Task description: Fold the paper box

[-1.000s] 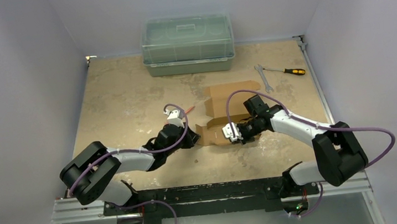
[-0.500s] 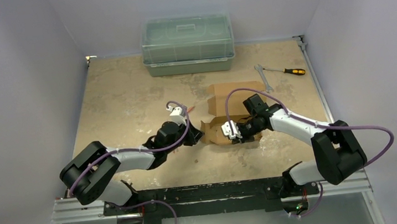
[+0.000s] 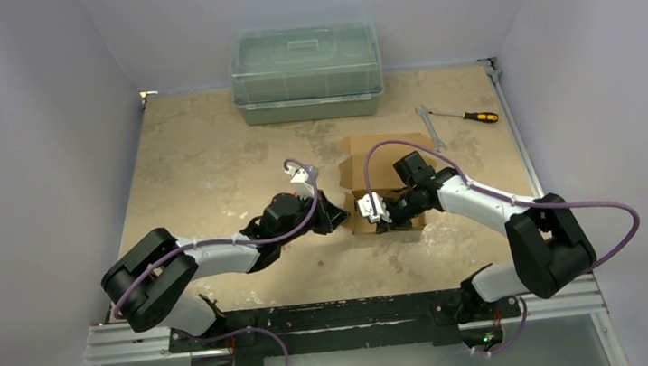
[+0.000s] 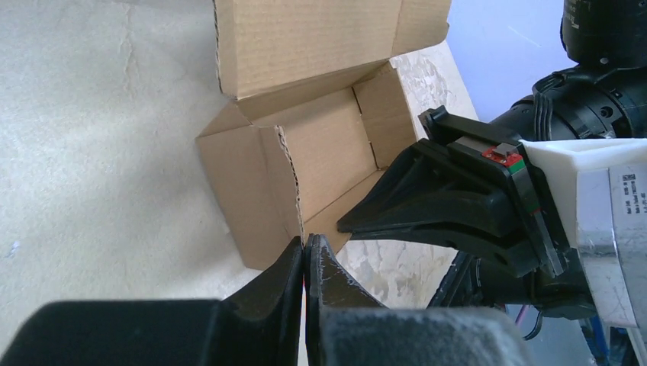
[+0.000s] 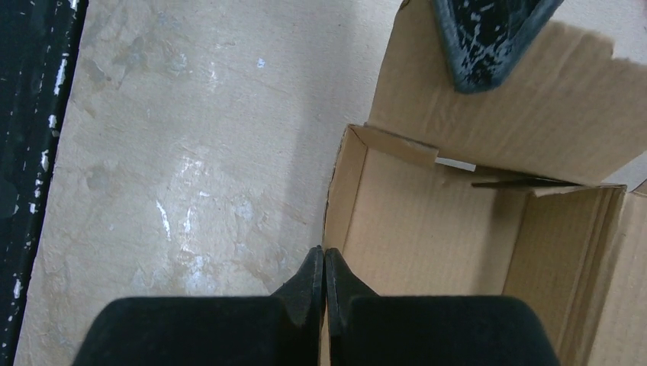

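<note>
The paper box [image 3: 379, 152] is brown cardboard, partly raised into an open tray in the middle of the table, with its back flap lying flat behind it. In the left wrist view the paper box [image 4: 328, 145] stands ahead, and my left gripper [image 4: 305, 245] is shut on the ragged edge of its left end flap. From the top, the left gripper [image 3: 343, 219] sits at the box's left end. My right gripper [image 5: 324, 255] is shut on the top edge of the near wall of the paper box [image 5: 427, 221]. The right gripper [image 3: 388, 220] hangs over the tray's near side.
A green translucent bin [image 3: 305, 74] with a lid stands at the back. A wrench [image 3: 430, 126] and a screwdriver [image 3: 475, 116] lie at the back right. The right arm's black body [image 4: 473, 198] is close to my left fingers.
The left gripper has moved right and lifted the box's left flap upright. The right gripper has shifted a little left and back, and the box now looks narrower and more closed up.
</note>
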Robot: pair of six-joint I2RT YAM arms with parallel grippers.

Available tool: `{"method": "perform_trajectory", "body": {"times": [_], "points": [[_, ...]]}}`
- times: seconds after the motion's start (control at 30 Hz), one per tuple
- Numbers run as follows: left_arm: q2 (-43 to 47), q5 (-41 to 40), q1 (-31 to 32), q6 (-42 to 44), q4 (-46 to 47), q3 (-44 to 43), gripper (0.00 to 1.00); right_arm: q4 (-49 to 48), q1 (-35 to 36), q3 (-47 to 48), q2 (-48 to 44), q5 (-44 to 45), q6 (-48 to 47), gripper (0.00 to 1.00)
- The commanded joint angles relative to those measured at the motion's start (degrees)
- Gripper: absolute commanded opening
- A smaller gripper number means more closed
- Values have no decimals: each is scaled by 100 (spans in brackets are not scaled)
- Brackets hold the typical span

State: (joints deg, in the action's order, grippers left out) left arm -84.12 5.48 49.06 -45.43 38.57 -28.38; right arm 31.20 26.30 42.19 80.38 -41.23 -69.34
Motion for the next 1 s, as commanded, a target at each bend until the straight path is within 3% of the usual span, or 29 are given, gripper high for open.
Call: {"method": "perform_trajectory", "body": {"times": [0.0,0.3,0.73,0.97], "points": [[-203,331,167,-105,188,-371,0,-135,45,161,82,168,246,0],[-264,49,204,-142,-150,-421,1,-114,48,184,171,220,290,0],[230,-231,182,51,-946,-431,28,-105,50,210,311,304,333,0],[505,225,-132,-106,-400,-47,46,-112,40,228,355,378,384,0]]}}
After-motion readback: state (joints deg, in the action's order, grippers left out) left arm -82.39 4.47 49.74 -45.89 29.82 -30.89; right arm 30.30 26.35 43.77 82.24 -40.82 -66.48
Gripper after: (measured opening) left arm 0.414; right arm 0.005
